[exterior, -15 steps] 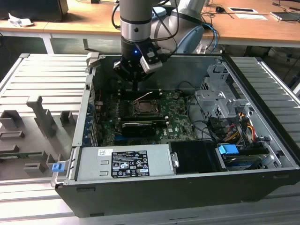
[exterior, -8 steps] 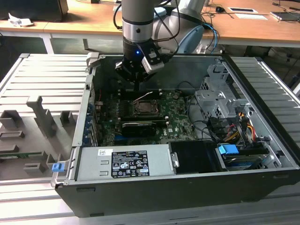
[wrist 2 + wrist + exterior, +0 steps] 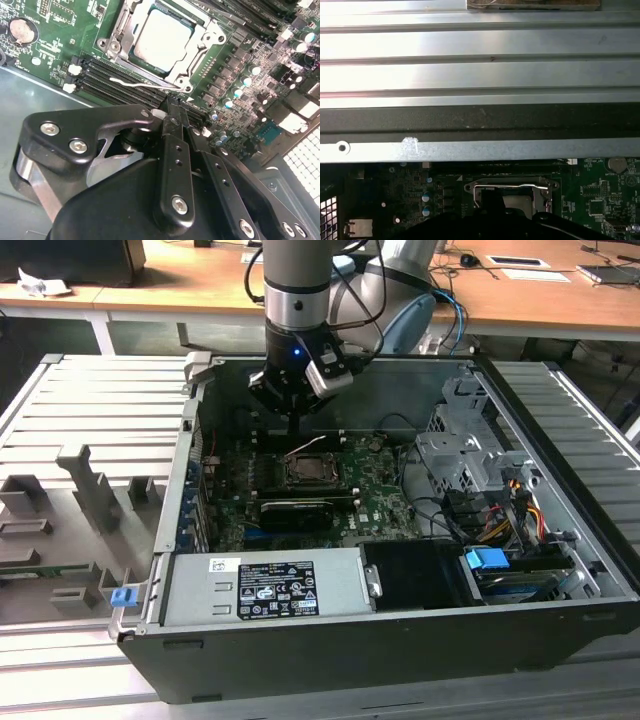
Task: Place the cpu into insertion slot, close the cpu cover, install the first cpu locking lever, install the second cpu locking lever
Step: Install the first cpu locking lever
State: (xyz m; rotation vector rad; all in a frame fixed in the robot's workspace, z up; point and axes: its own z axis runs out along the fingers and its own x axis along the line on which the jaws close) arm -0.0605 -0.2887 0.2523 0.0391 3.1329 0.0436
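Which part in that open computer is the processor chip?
Inside the open dark-grey computer case, find the green circuit board under the robot's black claw. Near its middle lies a small flat square chip with a dull silvery face, ringed by a metal frame; the long black slots beside it are narrow strips.

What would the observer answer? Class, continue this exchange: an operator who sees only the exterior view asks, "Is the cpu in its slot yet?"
Observer: Yes. In the second wrist view the cpu sits face up in the insertion slot.
Operator: And the cover?
Observer: The cpu cover lies flat, framing the chip's face.
Operator: The levers?
Observer: One wire locking lever lies out over the memory slots, beside the socket.
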